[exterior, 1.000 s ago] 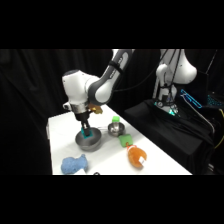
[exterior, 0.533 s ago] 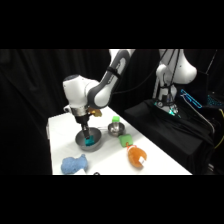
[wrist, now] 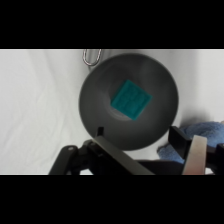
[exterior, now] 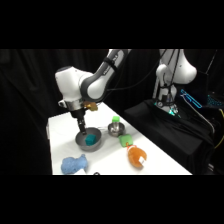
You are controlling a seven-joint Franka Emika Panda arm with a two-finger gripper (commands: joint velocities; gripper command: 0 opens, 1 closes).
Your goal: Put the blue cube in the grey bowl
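Tool open, empty, above grey bowl; blue cube inside

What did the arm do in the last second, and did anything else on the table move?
The gripper has lifted a little from the grey bowl and is open. The blue cube, let go, lies free on the bowl's floor. The bowl, the blue plush, the metal bowl and the orange toy stayed put.
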